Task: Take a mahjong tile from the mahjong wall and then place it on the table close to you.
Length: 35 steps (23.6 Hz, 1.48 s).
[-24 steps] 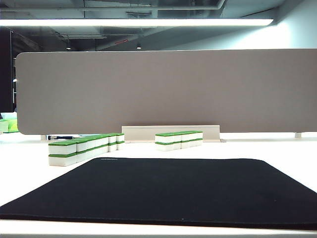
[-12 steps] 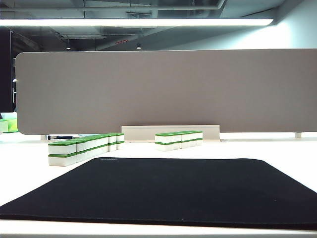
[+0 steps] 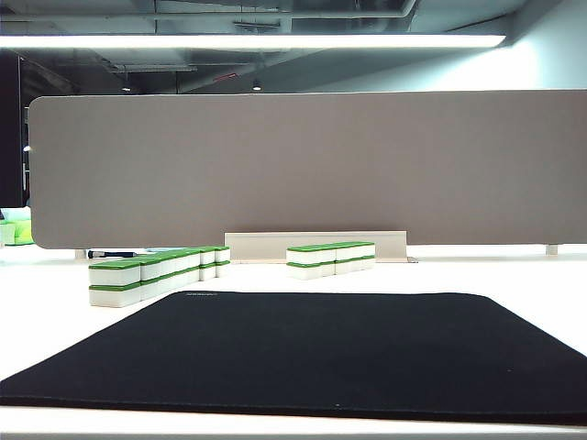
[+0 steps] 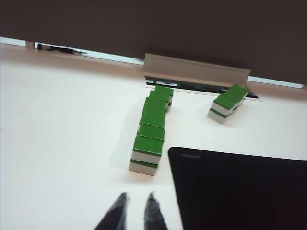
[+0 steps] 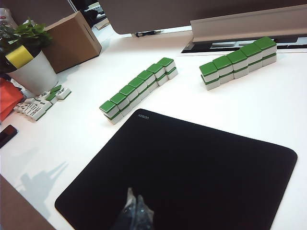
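The mahjong wall [image 3: 156, 271] stands on the white table [image 3: 514, 275], just beside the far left corner of the black mat [image 3: 312, 353]. It is a row of white tiles with green tops, stacked two high, and its near end almost reaches the mat's corner. A shorter green-and-white row [image 3: 332, 258] stands apart from the mat's far edge, in front of the beige divider panel [image 3: 303, 165].

The left gripper [image 4: 134, 211] hangs above the bare table, near the mat's left edge and a little short of the wall's near end [image 4: 145, 155]. Its two dark fingertips [image 4: 120, 206] are almost together, with only a narrow gap, and they hold nothing.

The right gripper [image 5: 135, 206] hangs over the mat's near part, well apart from the wall [image 5: 138, 89]. Its tips look pressed together and empty. Beyond the mat's left side are a cardboard box [image 5: 72, 40], a potted plant [image 5: 26, 57] and some loose tiles [image 5: 41, 103].
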Each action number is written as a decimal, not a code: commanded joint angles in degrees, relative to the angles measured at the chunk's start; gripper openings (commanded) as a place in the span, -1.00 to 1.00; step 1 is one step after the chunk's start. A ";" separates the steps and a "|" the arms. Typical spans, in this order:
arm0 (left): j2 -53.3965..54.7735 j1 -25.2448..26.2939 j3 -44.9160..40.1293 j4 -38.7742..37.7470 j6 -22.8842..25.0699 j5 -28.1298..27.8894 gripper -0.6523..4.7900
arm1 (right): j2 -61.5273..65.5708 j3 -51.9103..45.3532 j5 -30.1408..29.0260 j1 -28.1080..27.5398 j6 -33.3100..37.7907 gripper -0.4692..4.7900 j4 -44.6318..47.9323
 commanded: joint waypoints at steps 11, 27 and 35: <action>26.67 0.02 21.22 -0.55 -0.28 7.41 -0.59 | -0.13 0.22 -5.27 -0.07 0.04 -0.83 4.22; 62.99 -0.02 48.59 -13.46 5.51 7.28 -0.55 | 0.02 0.20 -4.79 -0.09 0.00 -0.83 3.82; 81.13 -1.97 64.89 -25.20 8.68 6.19 -0.07 | 0.02 0.17 -1.16 -0.09 -0.44 -0.83 0.46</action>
